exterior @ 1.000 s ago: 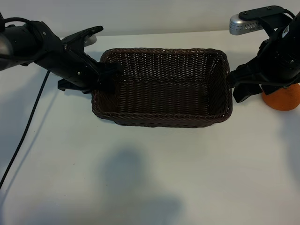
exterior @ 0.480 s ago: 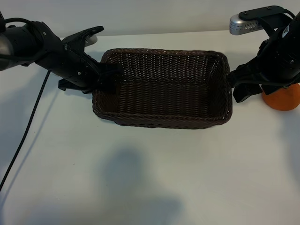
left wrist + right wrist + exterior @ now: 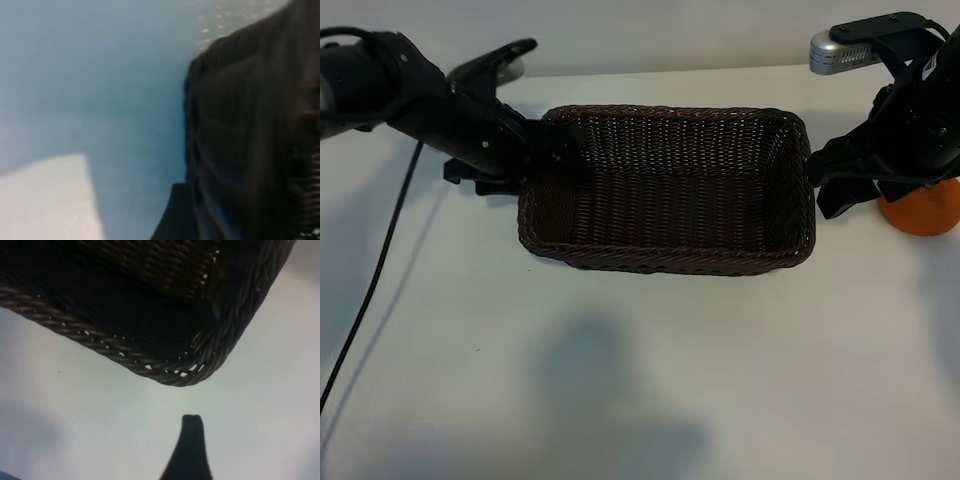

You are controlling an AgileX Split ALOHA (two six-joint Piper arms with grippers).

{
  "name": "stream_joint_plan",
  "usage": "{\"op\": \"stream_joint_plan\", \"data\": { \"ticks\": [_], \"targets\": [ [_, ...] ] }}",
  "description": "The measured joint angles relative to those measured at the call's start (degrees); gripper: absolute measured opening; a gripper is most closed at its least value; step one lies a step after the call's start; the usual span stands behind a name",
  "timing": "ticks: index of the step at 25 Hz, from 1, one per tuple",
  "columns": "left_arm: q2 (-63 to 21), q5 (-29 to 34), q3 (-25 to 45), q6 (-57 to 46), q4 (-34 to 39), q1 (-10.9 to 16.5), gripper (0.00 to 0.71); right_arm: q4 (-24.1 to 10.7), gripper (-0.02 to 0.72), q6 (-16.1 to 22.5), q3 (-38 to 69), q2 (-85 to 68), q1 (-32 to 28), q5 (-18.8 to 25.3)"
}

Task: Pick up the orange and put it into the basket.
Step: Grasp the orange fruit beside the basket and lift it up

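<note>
**Ana:** Table (image 3: 620, 400) first: white, with the basket (image 3: 670, 255) sitting in the middle of it, dark woven wicker and nothing inside.

**Ben:** And the arms?

**Ana:** One at each end of the basket. The left pincer (image 3: 545, 160) is right at the basket's left rim. Its jaws stand open, but whether it touches the wicker, I cannot tell; the black parts blend with the weave. Its wrist view shows the basket's wall close up and bare table beside it.

**Ben:** The right one?

**Ana:** The right pincer (image 3: 830, 190) hangs just off the basket's right end, jaws spread and grasping nothing. Its wrist view looks down on a basket corner and bare table past one dark fingertip (image 3: 192, 440).

**Ben:** Where is the orange?

**Ana:** The orange (image 3: 923, 213) rests on the table at the far right, outside the basket, half hidden behind the right arm. Not picked up yet.

**Ben:** What could go wrong?

**Ana:** I see three risks. The right arm sits between fruit and basket, so turning toward the orange could knock it, and a round fruit would roll off toward the table's edge. If the jaws close off-centre, it could squirt out. And if the left pincer catches the rim, it could drag the light basket away from where the drop is aimed.
</note>
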Motion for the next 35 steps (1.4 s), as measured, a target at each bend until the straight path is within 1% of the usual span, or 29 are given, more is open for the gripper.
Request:
{"op": "stream_joint_plan", "data": {
  "ticks": [5,11,18,21,26,30,35],
  "targets": [
    [-3.2,1.7,-0.1,-0.9,1.2,0.0,0.696,0.0,0.595,0.0,0.0,0.0,0.0,0.0],
    [-6.9,3.9,-0.1,-5.4,8.7,0.0,0.685,0.0,0.595,0.1,0.0,0.0,0.0,0.2],
    [-12.8,9.0,-0.4,-7.7,18.0,0.0,0.667,0.0,0.595,0.1,0.0,0.0,0.0,0.2],
    [-14.3,10.5,-2.0,-10.7,22.7,0.0,0.653,0.0,0.595,0.0,0.0,0.0,0.0,0.2],
    [-14.6,16.3,-7.3,-14.3,28.7,0.0,0.626,0.0,0.595,0.0,0.0,0.0,0.0,0.4],
    [-14.7,18.9,-9.5,-15.0,30.7,0.0,0.615,0.0,0.595,0.0,0.0,0.0,0.0,0.4],
    [-14.8,19.7,-9.6,-15.0,31.9,0.0,0.602,0.0,0.595,0.1,0.0,0.0,0.0,0.5]
  ]
}}
